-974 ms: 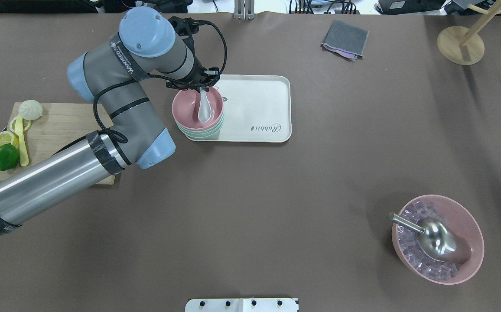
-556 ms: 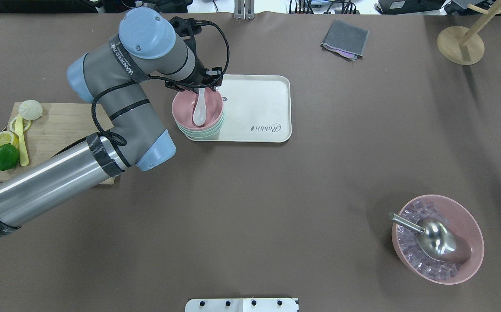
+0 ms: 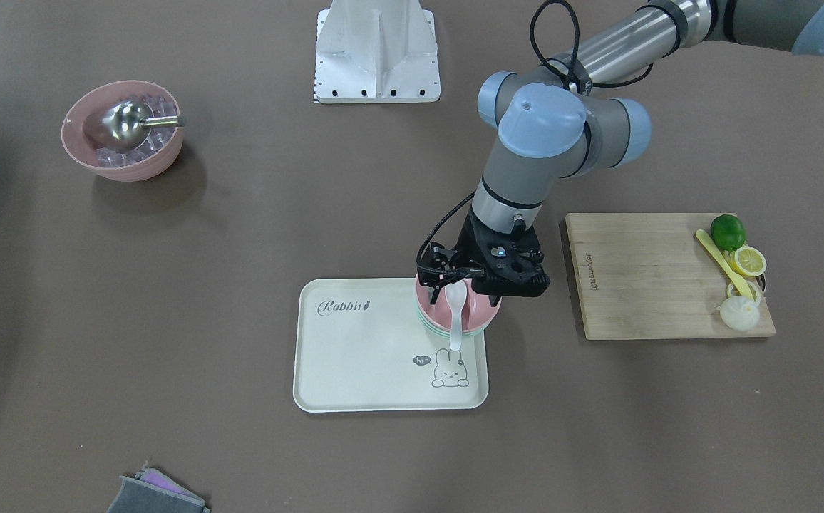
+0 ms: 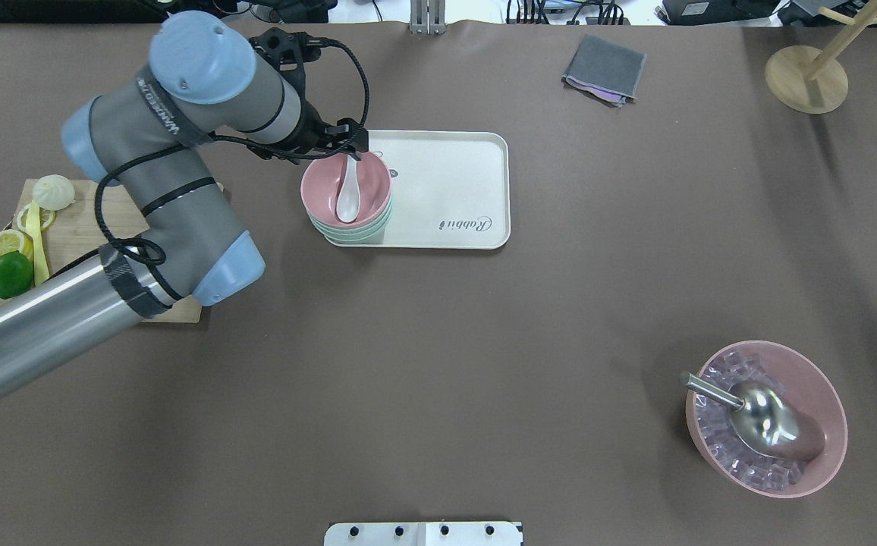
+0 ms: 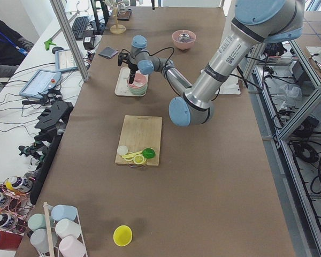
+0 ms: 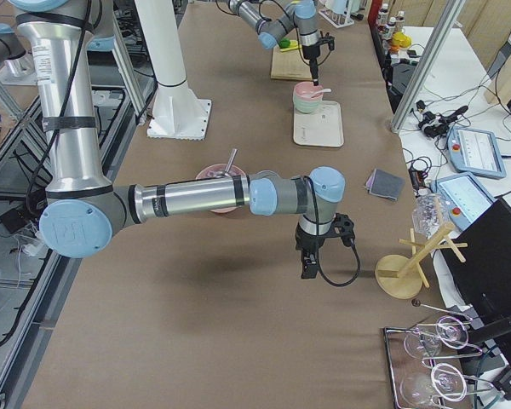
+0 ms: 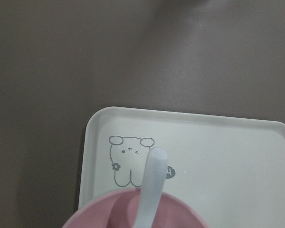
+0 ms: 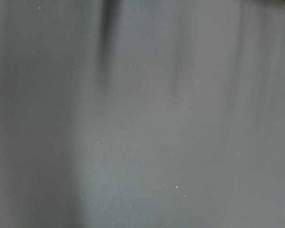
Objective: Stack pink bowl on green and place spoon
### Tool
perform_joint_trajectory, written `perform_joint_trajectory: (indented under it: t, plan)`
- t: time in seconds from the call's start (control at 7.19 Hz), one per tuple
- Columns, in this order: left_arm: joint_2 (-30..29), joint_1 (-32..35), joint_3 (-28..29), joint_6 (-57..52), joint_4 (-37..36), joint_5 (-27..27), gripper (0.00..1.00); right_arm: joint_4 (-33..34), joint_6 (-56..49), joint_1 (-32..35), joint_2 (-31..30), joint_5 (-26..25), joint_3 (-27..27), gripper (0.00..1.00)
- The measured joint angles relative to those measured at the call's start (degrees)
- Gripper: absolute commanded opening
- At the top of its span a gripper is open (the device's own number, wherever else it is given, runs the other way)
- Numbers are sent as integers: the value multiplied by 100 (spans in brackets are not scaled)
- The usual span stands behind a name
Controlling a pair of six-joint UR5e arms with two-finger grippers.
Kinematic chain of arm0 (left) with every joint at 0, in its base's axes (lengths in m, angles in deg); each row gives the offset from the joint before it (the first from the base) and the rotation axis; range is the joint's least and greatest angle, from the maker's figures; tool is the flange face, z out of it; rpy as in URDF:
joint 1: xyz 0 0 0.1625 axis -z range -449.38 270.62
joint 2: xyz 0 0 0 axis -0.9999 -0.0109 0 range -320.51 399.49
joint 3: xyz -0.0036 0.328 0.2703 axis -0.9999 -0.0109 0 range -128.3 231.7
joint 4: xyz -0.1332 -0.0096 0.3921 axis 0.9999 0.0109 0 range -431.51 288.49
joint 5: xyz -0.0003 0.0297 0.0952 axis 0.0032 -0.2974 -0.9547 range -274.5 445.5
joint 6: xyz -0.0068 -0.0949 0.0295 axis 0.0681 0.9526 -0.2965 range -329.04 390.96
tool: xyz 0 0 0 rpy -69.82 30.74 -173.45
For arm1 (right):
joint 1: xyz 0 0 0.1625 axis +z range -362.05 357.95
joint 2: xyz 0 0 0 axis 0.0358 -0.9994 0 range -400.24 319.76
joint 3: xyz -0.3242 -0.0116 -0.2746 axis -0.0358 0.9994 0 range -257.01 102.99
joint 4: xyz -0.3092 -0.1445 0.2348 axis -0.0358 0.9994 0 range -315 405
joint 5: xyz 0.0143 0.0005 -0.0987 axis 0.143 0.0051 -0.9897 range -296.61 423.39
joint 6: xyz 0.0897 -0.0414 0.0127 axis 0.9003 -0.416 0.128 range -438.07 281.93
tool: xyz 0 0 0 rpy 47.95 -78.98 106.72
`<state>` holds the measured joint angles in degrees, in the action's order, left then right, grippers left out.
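A pink bowl (image 4: 325, 189) sits stacked on green bowls (image 4: 355, 235) at the near-left corner of a cream tray (image 4: 454, 182). A white spoon (image 4: 347, 199) lies in the pink bowl with its handle leaning over the far rim. It also shows in the front view (image 3: 457, 320) and the left wrist view (image 7: 149, 185). My left gripper (image 4: 344, 148) hovers just above the handle end, open, not touching it. My right gripper (image 6: 307, 268) shows only in the exterior right view, far from the tray, and I cannot tell its state.
A wooden cutting board (image 4: 97, 220) with a lime, lemon slices and a bun lies left of the tray. A large pink bowl of ice cubes (image 4: 766, 417) with a metal scoop stands near right. A grey cloth (image 4: 604, 70) and a wooden stand (image 4: 806, 80) are at the back.
My left gripper has let go of the spoon and the arm has drawn back to the left. The spoon now rests in the pink bowl.
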<state>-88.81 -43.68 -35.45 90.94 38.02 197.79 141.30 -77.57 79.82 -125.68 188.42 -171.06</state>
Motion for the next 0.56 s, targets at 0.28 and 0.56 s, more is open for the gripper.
perform_joint_trajectory:
  t: [0.28,0.56]
  plan:
    - [697,799,-394,-1697,-472,890,100,-17,3,3,-99,35,17,100]
    - [1297,1762,-718,-3852,-1354,1507,100,-23,4,4,-158,48,9,100]
